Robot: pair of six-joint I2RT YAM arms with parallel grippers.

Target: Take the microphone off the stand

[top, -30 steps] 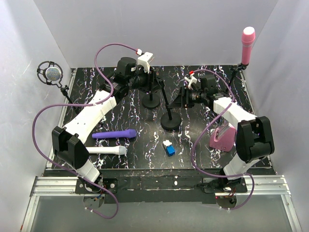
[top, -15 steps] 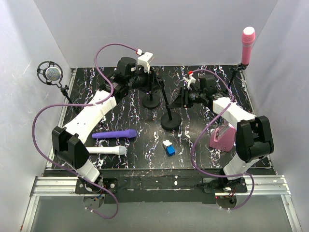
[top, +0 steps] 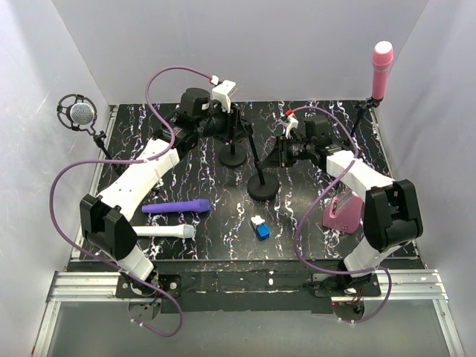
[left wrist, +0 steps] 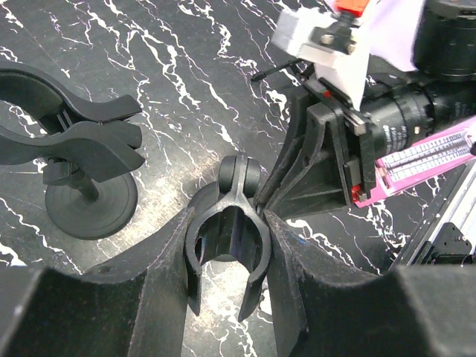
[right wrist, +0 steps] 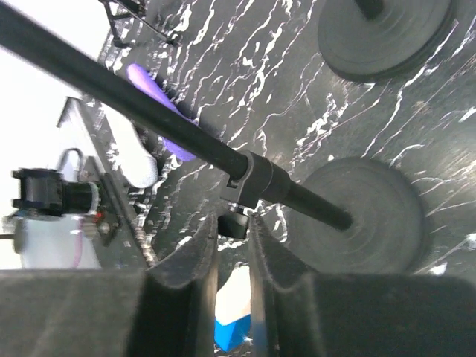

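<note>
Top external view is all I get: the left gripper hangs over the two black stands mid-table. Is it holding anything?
Observer: Yes. In the left wrist view the left gripper is shut on a stand's black microphone clip, with a finger pressed against each side.
Operator: Is a microphone sitting in that clip?
Observer: No, the clip is empty.
Operator: And the right gripper?
Observer: The right wrist view shows the right gripper with its fingers close together on either side of a small knob, just under the collar on a stand's pole. Whether they touch the knob I cannot tell.
</note>
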